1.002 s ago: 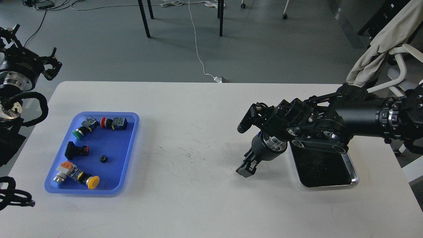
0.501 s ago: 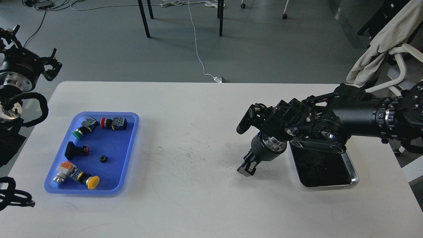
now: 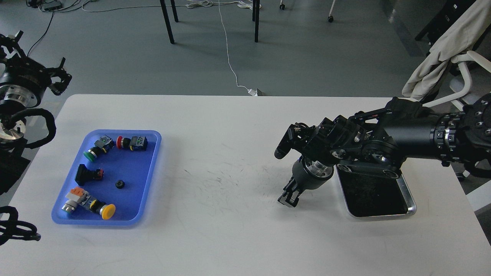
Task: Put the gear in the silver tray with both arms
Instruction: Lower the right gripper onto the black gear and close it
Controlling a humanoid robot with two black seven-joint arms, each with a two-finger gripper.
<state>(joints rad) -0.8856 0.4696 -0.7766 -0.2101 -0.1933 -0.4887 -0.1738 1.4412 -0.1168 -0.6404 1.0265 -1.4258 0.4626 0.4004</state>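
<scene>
Though scuffed — white table (image 3: 238, 237), grey floor (image 3: 307, 57)

Silver tray (image 3: 409, 199) and gear (image 3: 120, 184) observed well apart, at opposite sides of the table (image 3: 230, 237).

The silver tray is seen flat on the right part of the table, shiny, rectangular with rounded corners, a raised rim and a dark reflective bottom; nothing is seen on the part of the bottom that shows, and its far-left part is covered by an arm. The gear, small, black and round, is seen lying in the blue tray (image 3: 149, 168) at the left, apart from the other parts there.
</scene>
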